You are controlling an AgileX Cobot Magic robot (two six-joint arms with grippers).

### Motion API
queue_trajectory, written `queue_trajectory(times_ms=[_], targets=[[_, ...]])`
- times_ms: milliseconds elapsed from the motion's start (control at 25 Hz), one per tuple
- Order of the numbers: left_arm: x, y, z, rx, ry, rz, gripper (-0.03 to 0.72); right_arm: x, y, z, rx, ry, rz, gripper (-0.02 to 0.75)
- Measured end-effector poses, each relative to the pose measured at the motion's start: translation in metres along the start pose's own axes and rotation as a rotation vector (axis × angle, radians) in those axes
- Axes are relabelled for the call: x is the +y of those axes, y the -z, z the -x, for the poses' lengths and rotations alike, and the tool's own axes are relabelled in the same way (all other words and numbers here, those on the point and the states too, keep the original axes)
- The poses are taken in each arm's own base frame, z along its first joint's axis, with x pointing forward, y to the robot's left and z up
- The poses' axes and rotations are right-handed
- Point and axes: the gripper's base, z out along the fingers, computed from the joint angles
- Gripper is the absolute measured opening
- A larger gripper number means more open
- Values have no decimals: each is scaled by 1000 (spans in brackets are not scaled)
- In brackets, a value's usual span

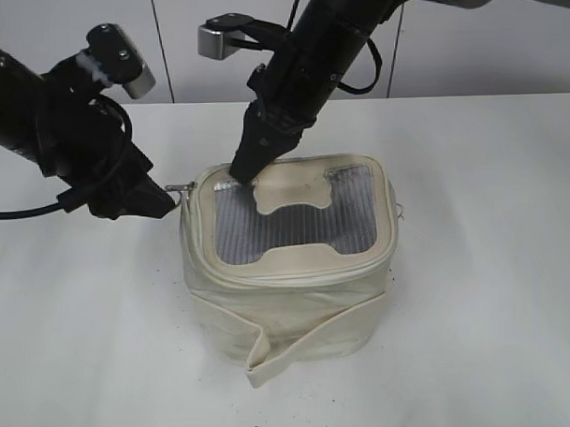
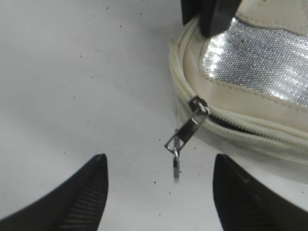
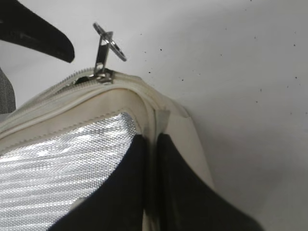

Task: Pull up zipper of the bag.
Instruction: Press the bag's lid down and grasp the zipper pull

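**Left gripper lined up on the zipper pull, right gripper pinning the lid**

The cream bag (image 1: 291, 260) sits on the white table (image 1: 495, 337), its lid with the silver mesh panel (image 1: 295, 222) facing up. The zipper pull (image 2: 185, 134) hangs off the bag's left corner, a metal tab with a small ring (image 2: 176, 166) dangling from it. In the left wrist view a dark gap runs along the zipper track to the right of the slider, so that stretch looks unzipped.

The left gripper (image 2: 161, 192) hovers just beside that corner of the bag with its jaws spread wide and nothing between them; the pull hangs between and just ahead of the fingertips, touching neither. The right gripper (image 1: 249, 163) grips the lid's back-left corner, near the pull. Its two fingers (image 3: 125, 192) lie almost together with only a thin slit between them, and they appear to pinch the lid's rim.

The step in hand looks like the approach to the grasp: the bag is braced, the pull not yet taken. The next move calls for easing the left gripper forward until the tab sits squarely between the pads, closing on the tab rather than the loose ring, then drawing the slider along the track toward the open stretch while the right gripper keeps the bag from sliding.
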Motion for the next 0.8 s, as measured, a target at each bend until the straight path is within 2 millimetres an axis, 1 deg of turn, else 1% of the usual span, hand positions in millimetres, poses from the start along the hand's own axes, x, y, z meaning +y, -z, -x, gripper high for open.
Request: queue_trajectory(times_ms=[160, 240, 280, 320, 360, 400, 480, 520, 600, 800], targets=[[2, -10, 4, 8, -1, -15, 518, 0, 0, 0, 0, 0, 0, 36], [1, -13, 7, 7, -11, -21, 503, 0, 0, 0, 0, 0, 0, 36], [1, -13, 8, 7, -14, -23, 475, 0, 0, 0, 0, 0, 0, 36], [0, -13, 9, 5, -18, -23, 431, 0, 0, 0, 0, 0, 0, 36], [0, -13, 9, 6, -21, -22, 369, 0, 0, 0, 0, 0, 0, 36], [0, -13, 9, 8, -25, -21, 304, 0, 0, 0, 1, 0, 1, 36], [0, -13, 9, 14, -28, -29, 122, 0, 0, 0, 1, 0, 1, 36], [-1, -13, 8, 19, -29, -38, 67, 0, 0, 0, 1, 0, 1, 36], [-3, -12, 8, 33, -32, -63, 3, 0, 1, 1, -1, 3, -1, 36], [-10, -11, 4, 75, -16, -140, -3, 0, 5, 4, -2, -2, -7, 36]])
